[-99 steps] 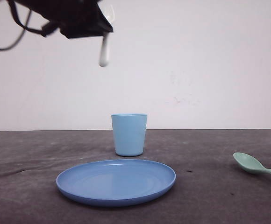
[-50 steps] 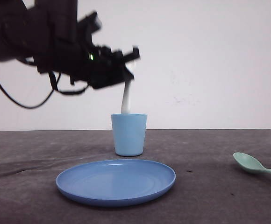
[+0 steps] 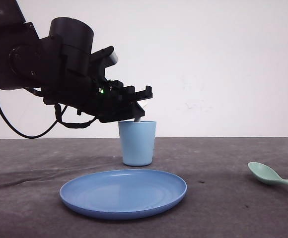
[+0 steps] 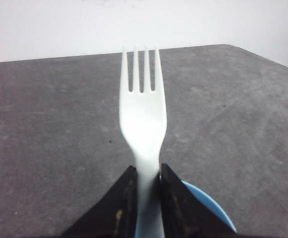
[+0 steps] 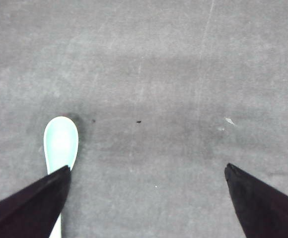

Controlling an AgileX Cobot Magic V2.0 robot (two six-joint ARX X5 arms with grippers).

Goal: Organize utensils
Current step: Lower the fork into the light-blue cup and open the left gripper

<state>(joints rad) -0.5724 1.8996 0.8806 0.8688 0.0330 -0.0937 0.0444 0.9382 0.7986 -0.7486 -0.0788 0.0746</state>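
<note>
A: Fork (image 4: 143,119) — sitting where against the jaws?

B: Being pinched by the handle between the two fingers of the left gripper (image 4: 147,186), jaws clamped tight on it. Tines pointing to twelve o'clock in the left wrist view, head standing clear beyond the fingertips. In the front view, showing just as a white sliver (image 3: 138,119) right at the rim of the light blue cup (image 3: 137,143), handle end dipping into the mouth.

A: And the left gripper (image 3: 140,101) there?

B: Hanging directly over the cup, arm reaching in from ten o'clock. Part of the cup's rim (image 4: 211,208) peeking out beside the fingers at five o'clock in the wrist view.

A: Spoon?

B: Lying flat on the dark table (image 3: 233,198), out at three o'clock from the blue plate (image 3: 123,192), well apart from it; bowl (image 3: 265,173) toward the plate, handle running off the edge of view. Under the right gripper (image 5: 146,191), jaws spread wide: bowl (image 5: 60,141) resting just off the one fingertip (image 5: 39,196), handle slipping behind it, far from the other fingertip (image 5: 263,201). Not gripping anything.

A: Plate versus cup?

B: Plate lying at six o'clock from the cup, close in front.
</note>
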